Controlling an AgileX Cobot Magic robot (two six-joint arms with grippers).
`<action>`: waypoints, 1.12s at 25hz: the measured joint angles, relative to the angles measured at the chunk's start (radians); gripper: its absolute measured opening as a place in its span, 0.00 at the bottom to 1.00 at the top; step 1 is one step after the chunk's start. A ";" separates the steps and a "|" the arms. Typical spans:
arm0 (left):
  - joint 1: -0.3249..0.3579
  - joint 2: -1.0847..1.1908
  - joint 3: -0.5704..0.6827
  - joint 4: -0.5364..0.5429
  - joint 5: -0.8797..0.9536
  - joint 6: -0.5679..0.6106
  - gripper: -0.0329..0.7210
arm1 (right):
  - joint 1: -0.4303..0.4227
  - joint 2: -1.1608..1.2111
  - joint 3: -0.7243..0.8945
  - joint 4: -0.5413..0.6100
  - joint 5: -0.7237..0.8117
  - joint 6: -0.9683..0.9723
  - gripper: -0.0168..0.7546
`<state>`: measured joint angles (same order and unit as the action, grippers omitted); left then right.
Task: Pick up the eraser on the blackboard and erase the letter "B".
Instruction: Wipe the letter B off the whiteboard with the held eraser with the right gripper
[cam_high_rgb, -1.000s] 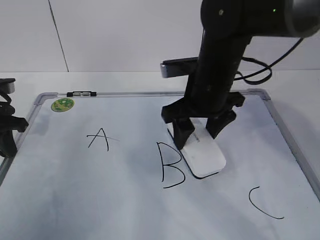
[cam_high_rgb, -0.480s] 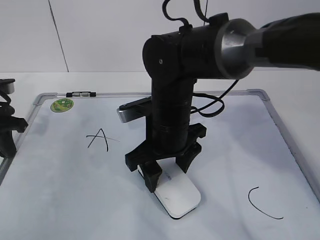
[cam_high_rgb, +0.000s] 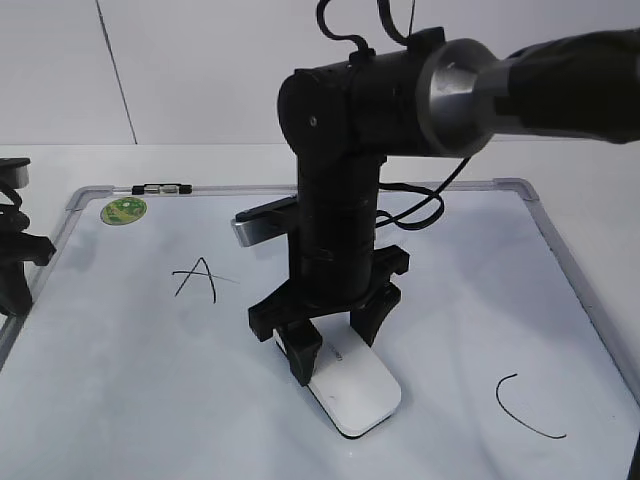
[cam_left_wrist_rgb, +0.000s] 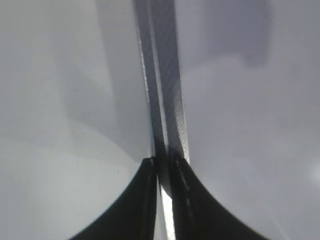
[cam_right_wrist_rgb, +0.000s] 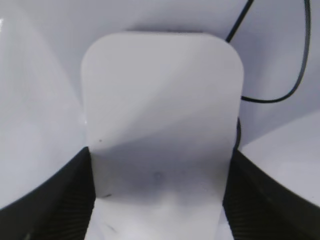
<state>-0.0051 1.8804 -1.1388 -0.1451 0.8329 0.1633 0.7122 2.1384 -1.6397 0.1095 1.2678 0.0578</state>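
While the eraser (cam_high_rgb: 352, 392) is clamped between the closed fingers of the right gripper (cam_high_rgb: 331, 352), it is pressed flat on the blackboard (cam_high_rgb: 120, 400), with its free end extending out past the fingertips toward the camera. No stroke of the letter "B" can be made out anywhere on the board; the spot under the tool and the arm is hidden, so it cannot be told how much of it is left beneath the eraser. The letter "A" (cam_high_rgb: 197, 277) is seen well off to one side of the gripper, toward the board's corner that carries the green sticker (cam_high_rgb: 125, 209), and the letter "C" (cam_high_rgb: 525, 405) lies near the other side, just beyond the eraser; both are untouched. A thin dark curved line (cam_right_wrist_rgb: 280, 75) is shown beside the eraser's far edge in the right wrist view, and it cannot be told whether this is a marker stroke or a cable. The pick-up is judged done and the wiping judged only just begun; what remains is to rub out the "B". The left gripper (cam_left_wrist_rgb: 165, 170) is seen with its fingers drawn together over the board's metal frame (cam_left_wrist_rgb: 167, 90), holding nothing.
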 joint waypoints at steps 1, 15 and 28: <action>0.000 0.000 0.000 0.000 0.000 0.000 0.11 | 0.000 0.002 -0.008 -0.009 0.010 0.000 0.70; 0.000 0.000 0.000 0.002 0.001 0.002 0.11 | 0.000 0.043 -0.055 -0.048 0.059 0.000 0.70; 0.000 0.001 -0.002 0.002 0.002 0.002 0.11 | -0.204 0.077 -0.135 -0.047 0.043 0.021 0.70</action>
<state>-0.0051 1.8812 -1.1405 -0.1432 0.8352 0.1650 0.5078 2.2154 -1.7746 0.0626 1.3109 0.0785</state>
